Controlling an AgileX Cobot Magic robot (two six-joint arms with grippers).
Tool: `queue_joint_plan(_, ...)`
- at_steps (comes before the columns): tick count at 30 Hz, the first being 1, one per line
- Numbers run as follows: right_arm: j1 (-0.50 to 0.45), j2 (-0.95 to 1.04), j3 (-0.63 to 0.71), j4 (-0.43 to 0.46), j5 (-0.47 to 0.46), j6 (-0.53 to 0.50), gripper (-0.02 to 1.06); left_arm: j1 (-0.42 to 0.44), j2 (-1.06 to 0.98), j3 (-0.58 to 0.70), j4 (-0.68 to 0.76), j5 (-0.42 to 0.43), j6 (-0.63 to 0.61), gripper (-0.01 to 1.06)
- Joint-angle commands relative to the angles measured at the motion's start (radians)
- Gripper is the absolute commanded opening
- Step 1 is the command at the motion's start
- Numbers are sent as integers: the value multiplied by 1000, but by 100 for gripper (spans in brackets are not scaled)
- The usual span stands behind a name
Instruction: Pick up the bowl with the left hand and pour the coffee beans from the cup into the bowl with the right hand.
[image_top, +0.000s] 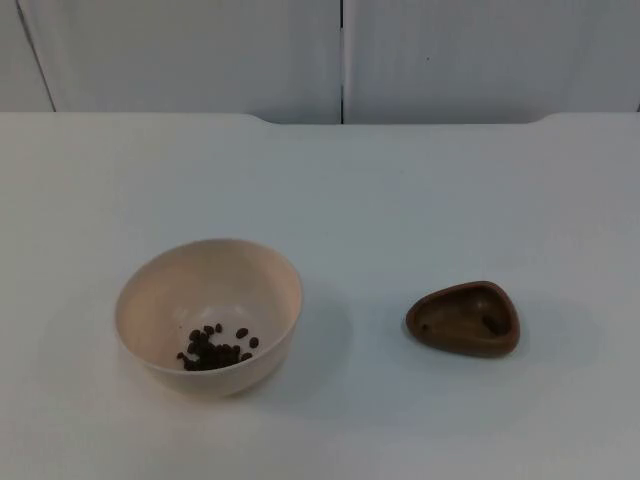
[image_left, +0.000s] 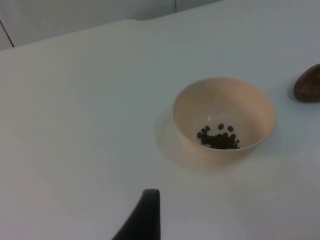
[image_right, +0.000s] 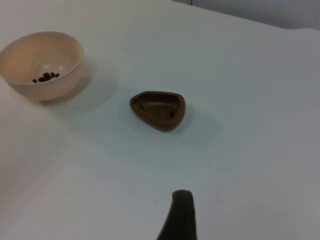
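A cream bowl (image_top: 235, 275) stands upright on the white table, left of centre, with a small heap of dark coffee beans (image_top: 215, 349) at its bottom. To its right lies a small brown wooden cup (image_top: 463, 319) of rounded triangular shape, with no beans visible inside it. My left gripper (image_left: 145, 214) hangs back from the bowl (image_left: 225, 97), well apart from it, and the beans (image_left: 218, 138) are plain to see. My right gripper (image_right: 180, 215) is likewise a good way short of the cup (image_right: 158, 110), touching nothing. The bowl (image_right: 45, 52) stands to the left of the cup.
The table (image_top: 400, 200) ends at the grey partition wall (image_top: 200, 50) at the back. Bowl and cup stand about a bowl's width apart.
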Motion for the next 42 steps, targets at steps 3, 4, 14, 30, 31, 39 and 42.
queue_joint_plan(3,-3,-2,0,0,-12,1,67,2,-4,3,3,-1,-6,95)
queue_joint_plan(4,-3,-2,0,0,-12,1,67,2,-4,3,3,-1,-6,95)
queue_joint_plan(14,-3,-2,0,0,-12,1,76,2,-4,3,5,-1,-8,95)
queue_joint_plan(30,-3,-2,2,0,-12,1,105,2,-4,7,99,-1,-148,105)
queue_joint_plan(31,-3,-2,2,0,-12,1,105,2,-4,7,99,-1,-148,105)
queue_joint_plan(39,-3,-2,2,0,-12,1,105,2,-4,7,99,-1,-148,105)
queue_joint_plan(42,-3,-2,2,0,-12,1,105,2,-4,7,99,-1,-148,105)
